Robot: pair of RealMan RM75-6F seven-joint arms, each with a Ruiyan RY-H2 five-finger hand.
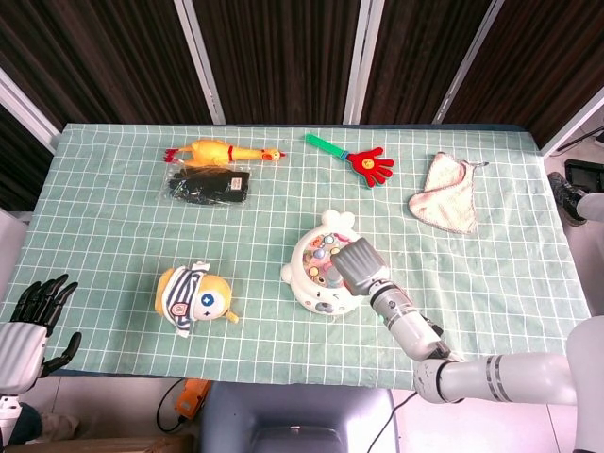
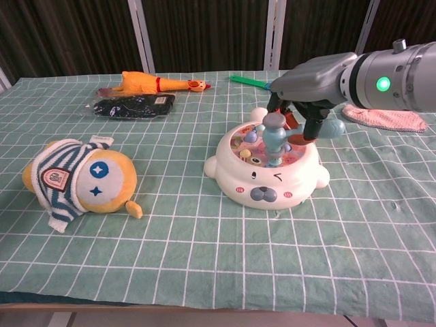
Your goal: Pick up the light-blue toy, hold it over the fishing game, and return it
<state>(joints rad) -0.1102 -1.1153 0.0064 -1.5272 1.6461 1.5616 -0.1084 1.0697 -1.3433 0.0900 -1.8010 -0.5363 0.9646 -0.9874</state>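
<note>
Green checked cloth covers the table before dark slatted panels.
Right hand, smooth grey shell, grasps the glossy light-blue toy over the round white plastic fishing game; left hand hangs released, fingers spread, off the near-left edge.

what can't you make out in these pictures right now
- Light-blue toy: hidden in the head view under the right hand; the chest view shows most of it, on both sides of the fingers.
- Fishing game: its right side is covered by that hand in the head view.
- Left hand: in the head view only, its arm cut off at the frame corner.
- Black packet: contents too small to tell.
</note>
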